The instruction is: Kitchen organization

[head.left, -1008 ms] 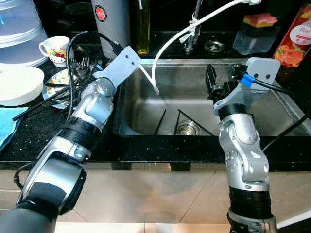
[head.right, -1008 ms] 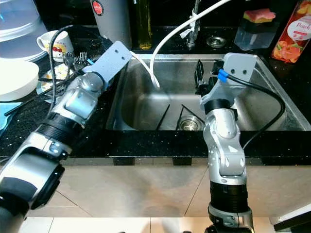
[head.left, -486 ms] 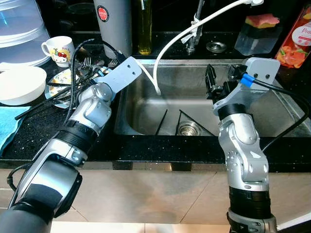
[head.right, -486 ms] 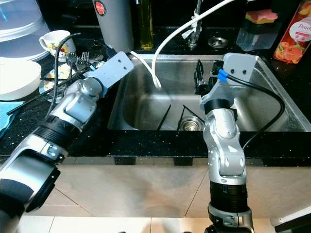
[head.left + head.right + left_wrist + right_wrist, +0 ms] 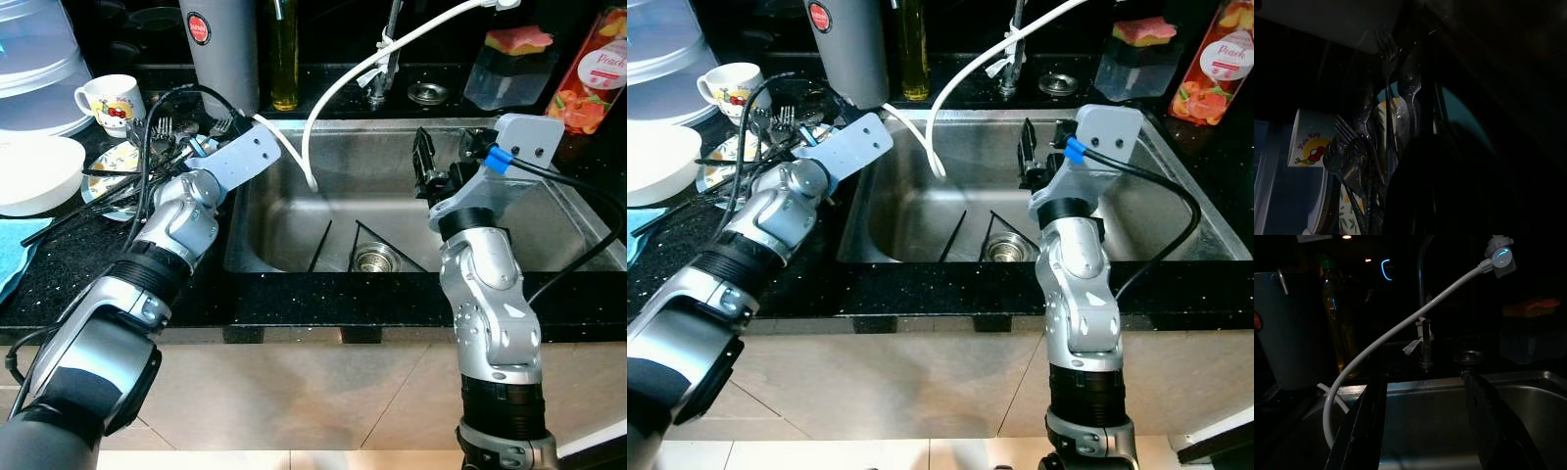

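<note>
The steel sink [image 5: 549, 230] is holding nothing but three dark thin sticks leaning toward its drain [image 5: 376, 258] — and a white hose [image 5: 338, 83] is curving down from the faucet [image 5: 380, 69] into its far left corner. On the black table [image 5: 59, 264] to the left, a patterned plate [image 5: 113, 162] is carrying a tangle of forks [image 5: 167, 127] with dark chopsticks lying across them; a cartoon mug [image 5: 108, 100] is standing just beyond, a white bowl [image 5: 34, 171] nearer the left edge, a blue cloth [image 5: 12, 257] in front of it.

The left end effector [image 5: 1415, 161] is reaching over the plate and forks, but its fingers are too dark to say whether they are apart or together. The right end effector [image 5: 1422, 421] is hovering over the sink with fingers apart, gripping nothing.

Along the far edge are standing a grey canister [image 5: 217, 44], an oil bottle [image 5: 284, 54], a sponge holder [image 5: 505, 64] and a juice carton [image 5: 593, 73].
</note>
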Controlling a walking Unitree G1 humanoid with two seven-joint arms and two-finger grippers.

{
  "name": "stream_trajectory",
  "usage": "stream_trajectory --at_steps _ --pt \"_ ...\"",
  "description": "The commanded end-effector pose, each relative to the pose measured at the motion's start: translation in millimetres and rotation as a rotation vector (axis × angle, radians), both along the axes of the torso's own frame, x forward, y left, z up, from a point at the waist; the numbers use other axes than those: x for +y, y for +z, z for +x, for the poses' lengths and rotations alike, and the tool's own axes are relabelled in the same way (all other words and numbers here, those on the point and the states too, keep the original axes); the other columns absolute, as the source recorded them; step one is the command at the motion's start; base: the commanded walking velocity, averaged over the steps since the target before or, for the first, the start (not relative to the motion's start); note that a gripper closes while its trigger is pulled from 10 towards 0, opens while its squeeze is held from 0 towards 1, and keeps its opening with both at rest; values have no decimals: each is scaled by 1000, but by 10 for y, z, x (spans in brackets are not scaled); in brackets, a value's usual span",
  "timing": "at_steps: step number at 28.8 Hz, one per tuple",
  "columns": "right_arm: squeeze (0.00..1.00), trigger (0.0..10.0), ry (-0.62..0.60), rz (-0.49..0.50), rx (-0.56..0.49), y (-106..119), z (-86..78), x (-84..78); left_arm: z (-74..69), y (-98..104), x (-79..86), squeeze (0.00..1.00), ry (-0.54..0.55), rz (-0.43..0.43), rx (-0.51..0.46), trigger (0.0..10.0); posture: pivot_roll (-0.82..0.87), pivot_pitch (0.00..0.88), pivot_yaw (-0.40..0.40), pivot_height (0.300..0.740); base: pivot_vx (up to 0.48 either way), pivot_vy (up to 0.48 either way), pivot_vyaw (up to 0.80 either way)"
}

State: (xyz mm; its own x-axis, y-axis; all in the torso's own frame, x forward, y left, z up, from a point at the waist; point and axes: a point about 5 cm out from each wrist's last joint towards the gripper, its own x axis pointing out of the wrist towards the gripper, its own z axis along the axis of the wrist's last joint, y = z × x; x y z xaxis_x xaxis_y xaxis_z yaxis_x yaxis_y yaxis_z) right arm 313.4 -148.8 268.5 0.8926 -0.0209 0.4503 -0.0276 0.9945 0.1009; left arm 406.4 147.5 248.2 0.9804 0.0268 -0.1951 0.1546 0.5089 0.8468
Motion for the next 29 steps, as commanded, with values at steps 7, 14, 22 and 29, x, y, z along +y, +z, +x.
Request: stream_trajectory --at_steps 7,14,22,29 --pt "0 10000 12 1 0 -9 7 20 7 -47 80 0 28 -3 15 0 62 90 34 740 0 0 0" --pt "0 10000 15 1 0 -9 12 28 1 362 -118 0 -20 -160 -243 10000 62 91 32 740 0 0 0" --pt "0 10000 14 3 -2 -5 18 31 -14 565 -171 0 -38 -408 -294 10000 60 89 36 740 0 0 0" --pt "0 10000 13 4 -4 -1 17 26 -38 711 -143 0 -43 -527 -387 10000 60 90 35 740 0 0 0"
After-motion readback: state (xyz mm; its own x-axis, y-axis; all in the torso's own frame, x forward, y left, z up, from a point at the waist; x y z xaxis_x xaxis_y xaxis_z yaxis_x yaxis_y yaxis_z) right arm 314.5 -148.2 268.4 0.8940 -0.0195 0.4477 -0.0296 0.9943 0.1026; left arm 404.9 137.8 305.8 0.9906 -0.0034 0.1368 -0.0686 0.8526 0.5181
